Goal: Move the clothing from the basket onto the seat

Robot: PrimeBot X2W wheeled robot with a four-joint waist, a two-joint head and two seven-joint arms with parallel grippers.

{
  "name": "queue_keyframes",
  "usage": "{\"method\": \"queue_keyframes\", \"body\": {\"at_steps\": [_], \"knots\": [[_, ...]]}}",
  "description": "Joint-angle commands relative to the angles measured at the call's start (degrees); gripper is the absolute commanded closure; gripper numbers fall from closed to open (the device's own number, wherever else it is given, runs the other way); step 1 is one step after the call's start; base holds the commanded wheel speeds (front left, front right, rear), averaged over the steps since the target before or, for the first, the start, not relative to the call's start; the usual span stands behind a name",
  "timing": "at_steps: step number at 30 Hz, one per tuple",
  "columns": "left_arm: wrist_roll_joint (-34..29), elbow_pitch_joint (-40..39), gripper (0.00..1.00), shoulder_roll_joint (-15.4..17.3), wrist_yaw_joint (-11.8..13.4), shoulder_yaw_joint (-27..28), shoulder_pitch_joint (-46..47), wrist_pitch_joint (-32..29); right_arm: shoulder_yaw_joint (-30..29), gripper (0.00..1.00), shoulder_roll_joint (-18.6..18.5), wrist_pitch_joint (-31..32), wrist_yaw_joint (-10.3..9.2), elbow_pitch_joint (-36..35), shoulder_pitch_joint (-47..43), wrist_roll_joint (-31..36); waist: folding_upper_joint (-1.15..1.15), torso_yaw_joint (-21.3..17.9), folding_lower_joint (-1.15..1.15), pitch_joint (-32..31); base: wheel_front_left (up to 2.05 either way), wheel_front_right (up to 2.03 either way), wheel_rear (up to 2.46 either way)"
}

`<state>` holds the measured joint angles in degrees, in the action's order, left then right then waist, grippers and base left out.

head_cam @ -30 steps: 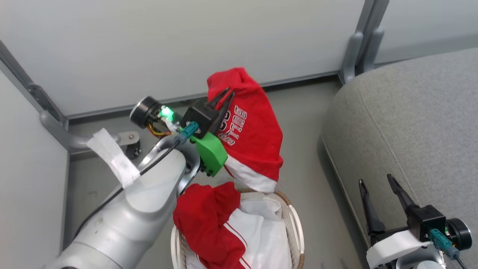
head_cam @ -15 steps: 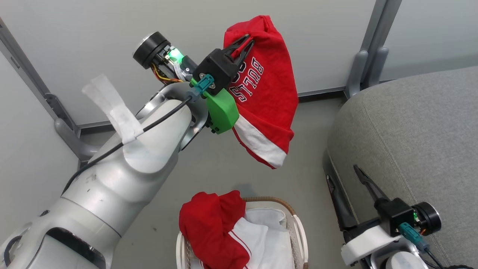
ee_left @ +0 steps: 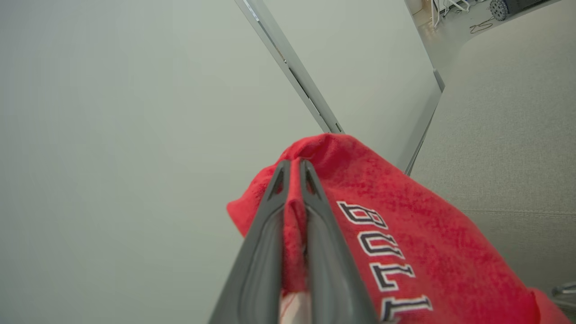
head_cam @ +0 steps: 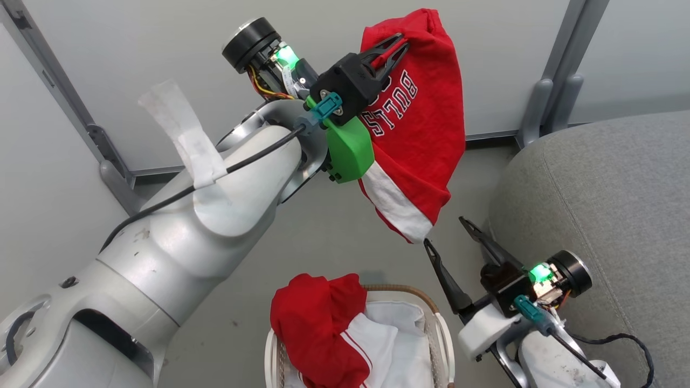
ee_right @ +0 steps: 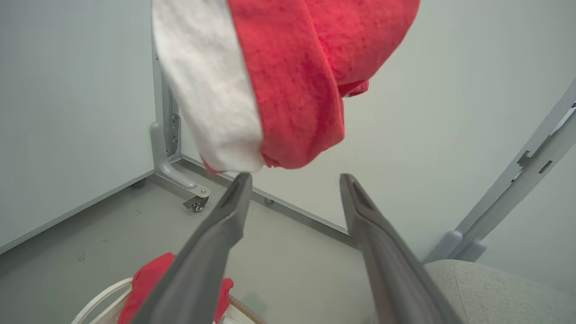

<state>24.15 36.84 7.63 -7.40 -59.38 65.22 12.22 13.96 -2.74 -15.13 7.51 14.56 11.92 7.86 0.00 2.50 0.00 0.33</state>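
Note:
My left gripper [head_cam: 396, 46] is shut on the top fold of a red "BULLS" garment [head_cam: 418, 124], which hangs in the air high above the basket [head_cam: 439, 334]. The left wrist view shows its fingers [ee_left: 270, 225] pinching the red cloth [ee_left: 405, 225]. A second red garment [head_cam: 318, 323] with a white striped panel lies in the basket over the white liner [head_cam: 401, 323]. My right gripper [head_cam: 446, 231] stands open just below the hanging garment's white hem [ee_right: 211, 85], empty. The grey seat [head_cam: 604, 199] lies to the right.
Pale partition walls with grey metal posts [head_cam: 560, 81] and a castor foot [ee_right: 195, 204] enclose the grey floor [head_cam: 323, 237] behind the basket. White tape [head_cam: 186, 137] flaps from my left forearm.
My left gripper has lifted the BULLS garment higher above the basket. My right gripper has swung in from the seat's edge to under the hem.

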Motion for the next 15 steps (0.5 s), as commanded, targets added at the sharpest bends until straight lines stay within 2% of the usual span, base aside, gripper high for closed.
{"method": "queue_keyframes", "body": {"at_steps": [1,7,15], "knots": [[0.47,-0.31,1.0,-0.31,-0.1,-0.37,1.4,0.17,0.42,0.0,-0.24,-0.04,-0.04,1.3,1.35,1.25,0.0,0.55,0.0,-0.12,0.0,0.0,0.0],[1.74,-0.01,1.0,-0.54,0.01,-1.61,2.16,0.66,1.3,0.0,-0.27,-0.04,-0.04,4.31,3.71,2.02,0.0,1.29,0.0,-0.26,0.0,0.0,0.0],[2.78,-0.02,1.0,-0.86,0.0,-3.03,2.29,0.97,-0.96,0.0,-0.25,-0.03,-0.04,-0.38,5.98,1.73,0.0,1.76,0.0,-0.45,0.0,0.0,0.0]]}}
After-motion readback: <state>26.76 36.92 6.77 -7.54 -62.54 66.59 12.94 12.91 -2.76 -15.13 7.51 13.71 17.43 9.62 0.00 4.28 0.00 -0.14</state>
